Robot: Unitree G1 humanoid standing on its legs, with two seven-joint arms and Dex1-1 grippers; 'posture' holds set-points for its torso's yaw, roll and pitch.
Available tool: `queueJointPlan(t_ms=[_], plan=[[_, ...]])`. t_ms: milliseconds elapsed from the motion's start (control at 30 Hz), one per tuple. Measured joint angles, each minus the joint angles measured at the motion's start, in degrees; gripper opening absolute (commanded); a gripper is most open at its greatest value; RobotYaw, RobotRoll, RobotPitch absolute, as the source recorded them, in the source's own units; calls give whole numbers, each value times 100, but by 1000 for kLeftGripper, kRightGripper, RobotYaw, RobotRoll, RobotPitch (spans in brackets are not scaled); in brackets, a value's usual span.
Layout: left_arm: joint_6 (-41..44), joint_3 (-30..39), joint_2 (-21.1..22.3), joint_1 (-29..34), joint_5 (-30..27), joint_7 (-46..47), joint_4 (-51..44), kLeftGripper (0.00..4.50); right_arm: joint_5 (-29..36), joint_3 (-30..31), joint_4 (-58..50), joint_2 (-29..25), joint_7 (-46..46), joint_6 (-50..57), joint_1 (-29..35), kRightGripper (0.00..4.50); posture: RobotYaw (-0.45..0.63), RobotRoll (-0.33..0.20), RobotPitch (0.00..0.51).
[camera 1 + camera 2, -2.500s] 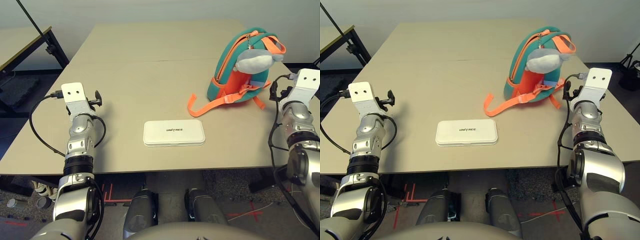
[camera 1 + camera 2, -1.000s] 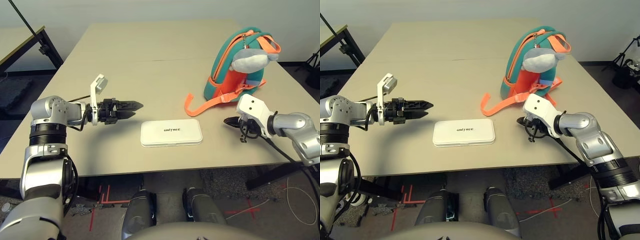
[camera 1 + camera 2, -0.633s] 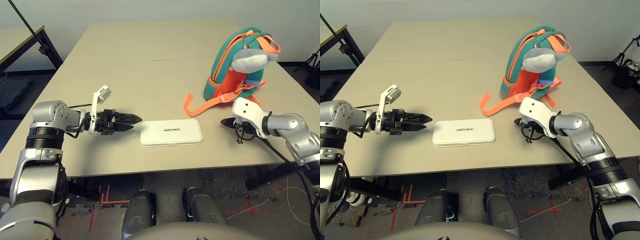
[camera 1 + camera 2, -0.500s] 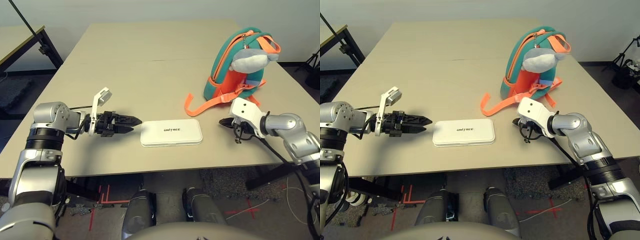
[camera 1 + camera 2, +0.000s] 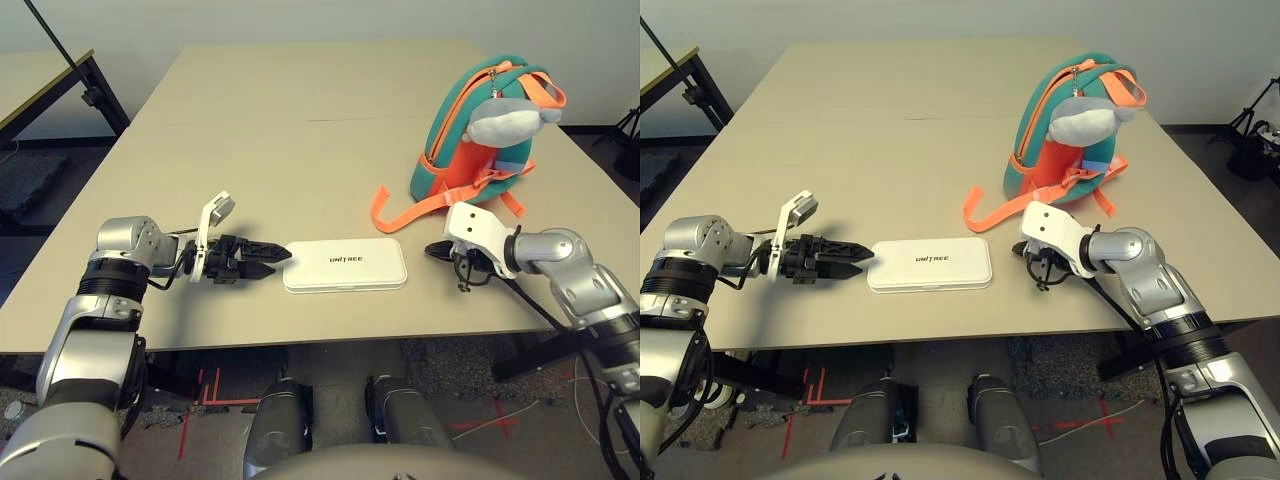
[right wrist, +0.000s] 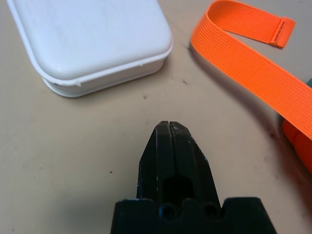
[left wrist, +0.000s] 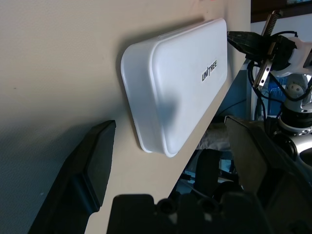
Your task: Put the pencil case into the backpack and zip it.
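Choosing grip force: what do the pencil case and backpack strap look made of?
Pencil case: probably hard plastic, smooth satin white, with a moulded rim and soft sheen. Backpack strap: woven orange webbing, matte, with a ribbed weave and stitched end; it looks limp and flexible.

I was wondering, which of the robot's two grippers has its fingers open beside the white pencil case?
The left gripper: its black fingers stand apart at the left end of the pencil case. The right gripper, near the other end, has its fingers pressed together.

Smooth white plastic pencil case [image 5: 345,266] with slight sheen, soft teal and orange fabric backpack [image 5: 470,140], woven orange strap [image 6: 246,48], matt beige table [image 5: 300,150], black plastic fingers [image 6: 173,161]
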Motion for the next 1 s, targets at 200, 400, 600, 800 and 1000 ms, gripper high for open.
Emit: queueJointPlan(t_ms=[200,400,600,800,1000], plan=[[-56,-53,-31,-63,102,-85,28,4500,-43,144,-70,123,39,8,0,9,-149,0,58],[-71,-84,-48,-93,180,-137,41,4500,-105,283,-75,284,42,5,-21,9,-150,0,61],[-71,-91,-61,-96,214,-180,41,4500,-245,441,88,498,34,-54,-213,9,-142,0,62],[-70,-92,-64,-95,223,-185,36,4500,-283,444,267,604,44,-138,-258,9,-136,0,64],[-112,-89,-62,-95,250,-185,39,4500,-368,444,315,695,44,-173,-308,9,-133,0,67]])
